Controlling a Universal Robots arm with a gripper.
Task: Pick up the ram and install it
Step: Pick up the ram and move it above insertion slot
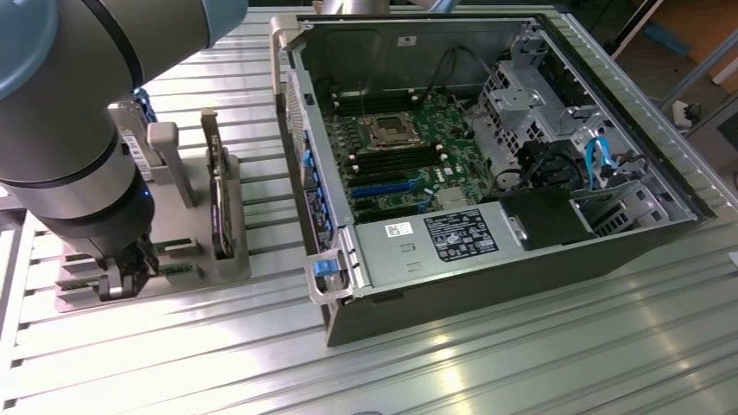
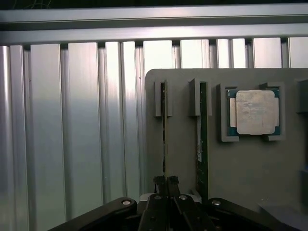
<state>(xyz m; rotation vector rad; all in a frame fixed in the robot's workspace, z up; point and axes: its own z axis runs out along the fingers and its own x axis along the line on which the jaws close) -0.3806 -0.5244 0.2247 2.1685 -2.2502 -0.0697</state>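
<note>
Grey holder (image 2: 183, 159) on ribbed aluminium table | step: pick-up, install not begun | gripper (image 2: 166, 182) jaws pinched together on the ram (image 2: 165, 130), seated edge-up in its slot beside twin stick (image 2: 203, 125) | judged need: a straight pull along the slot guides, no twisting.

The holder (image 2: 240, 166) with the ram (image 2: 164, 126) sits on the table (image 1: 496, 372), exterior view's left of the case (image 1: 507, 298)

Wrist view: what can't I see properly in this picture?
In the wrist view:
Thin green memory stick: seen edge-on, its chips and label are hidden; black fingers cover one end.
Flat grey plastic holder: cut off by the picture's edge.
Square silver processor chip: markings too small.
</note>
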